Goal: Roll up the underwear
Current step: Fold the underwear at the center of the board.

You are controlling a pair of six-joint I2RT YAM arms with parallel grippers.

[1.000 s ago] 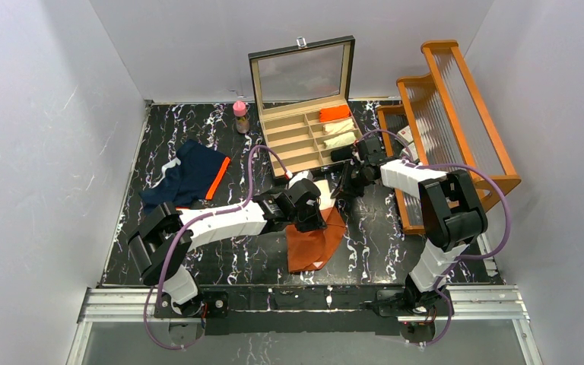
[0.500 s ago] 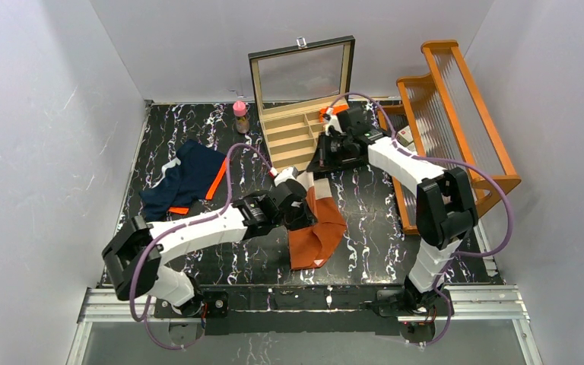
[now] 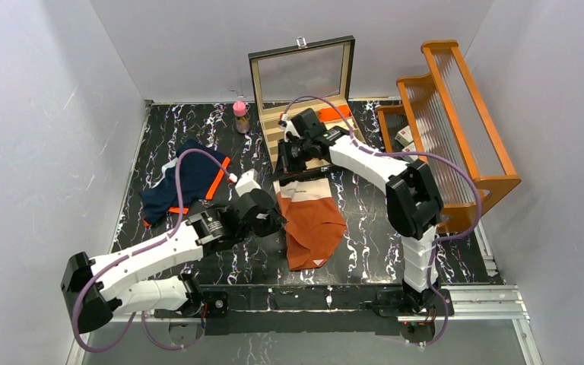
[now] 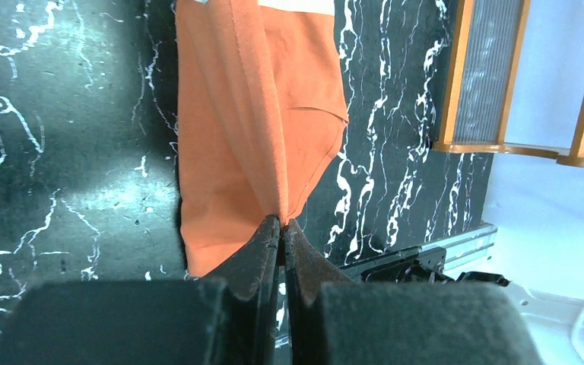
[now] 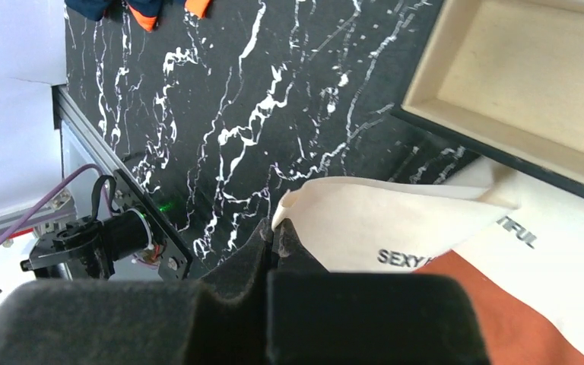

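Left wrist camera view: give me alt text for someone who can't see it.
The left gripper, shut, pinches a raised fold of the rust-orange underwear, which lies spread on a black marbled table. An orange wooden rack shows at the right edge.

Plain pale walls (image 3: pixel 46 114) L, back, R. Black tabletop (image 3: pixel 198 129) w/ white squiggly lines. Wood box (image 3: pixel 302 72) at back, glass lid up. Orange wood rack (image 3: pixel 456 99) on R. Pink-cap bottle (image 3: pixel 240 115) nr box. Metal rail (image 3: pixel 304 300) at front edge.
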